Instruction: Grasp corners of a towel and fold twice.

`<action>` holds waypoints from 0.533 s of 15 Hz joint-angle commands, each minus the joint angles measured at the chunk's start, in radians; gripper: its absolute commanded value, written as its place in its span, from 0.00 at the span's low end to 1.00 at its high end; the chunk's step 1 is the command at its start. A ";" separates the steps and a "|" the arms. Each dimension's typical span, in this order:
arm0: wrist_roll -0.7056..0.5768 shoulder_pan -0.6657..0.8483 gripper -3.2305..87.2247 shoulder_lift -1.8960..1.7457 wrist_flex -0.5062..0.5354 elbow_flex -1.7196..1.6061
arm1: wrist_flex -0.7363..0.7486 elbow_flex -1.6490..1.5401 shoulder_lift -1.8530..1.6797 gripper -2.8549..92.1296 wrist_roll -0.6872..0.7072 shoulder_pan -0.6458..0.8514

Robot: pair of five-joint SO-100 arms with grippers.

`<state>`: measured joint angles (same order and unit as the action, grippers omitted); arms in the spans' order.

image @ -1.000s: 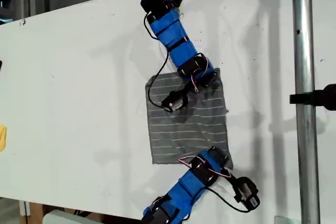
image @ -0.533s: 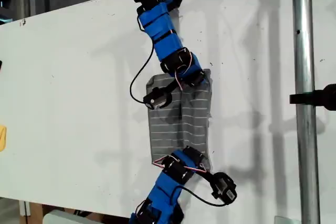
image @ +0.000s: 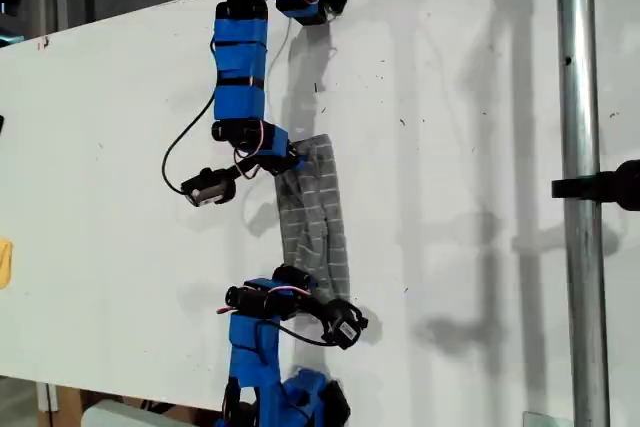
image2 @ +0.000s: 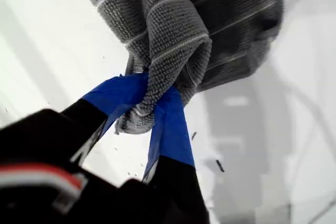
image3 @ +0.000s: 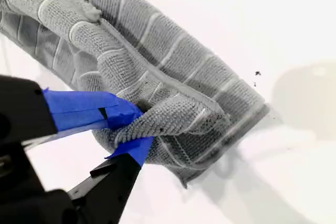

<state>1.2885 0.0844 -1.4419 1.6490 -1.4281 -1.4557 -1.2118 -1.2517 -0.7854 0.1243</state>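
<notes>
The grey white-striped towel [image: 318,212] lies on the white table as a narrow, bunched strip between the two blue arms. At its far end is one arm's gripper [image: 292,162], at its near end the other's [image: 300,282]; which arm is first I cannot tell. In the first wrist view my first gripper [image2: 155,95] is shut on a bunched corner [image2: 134,121] of the towel [image2: 173,19], held off the table. My second gripper [image3: 137,129] is shut on a hemmed corner [image3: 173,116] of the upper layer of the towel [image3: 157,40].
A vertical metal pole [image: 580,187] with a black clamp [image: 610,185] stands at the exterior view's right. A yellow object [image: 4,262] shows at that view's left edge. The white table [image: 480,97] spreads wide on both sides of the towel.
Both arms have swung toward the exterior view's left, dragging the towel's right edge over with them. The towel went from a flat square to a narrow folded strip.
</notes>
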 commanded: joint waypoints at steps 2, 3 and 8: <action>-0.141 0.190 0.00 -0.100 0.012 0.003 | 0.040 0.023 -0.118 0.03 0.161 0.138; -0.172 0.238 0.00 -0.104 0.015 -0.005 | 0.048 0.025 -0.126 0.03 0.196 0.169; -0.189 0.275 0.00 -0.106 -0.018 -0.091 | 0.080 -0.040 -0.130 0.03 0.221 0.164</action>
<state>1.0953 0.3666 -1.4910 1.6429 -1.5094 -1.3929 -1.2502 -1.3039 -0.5584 0.3145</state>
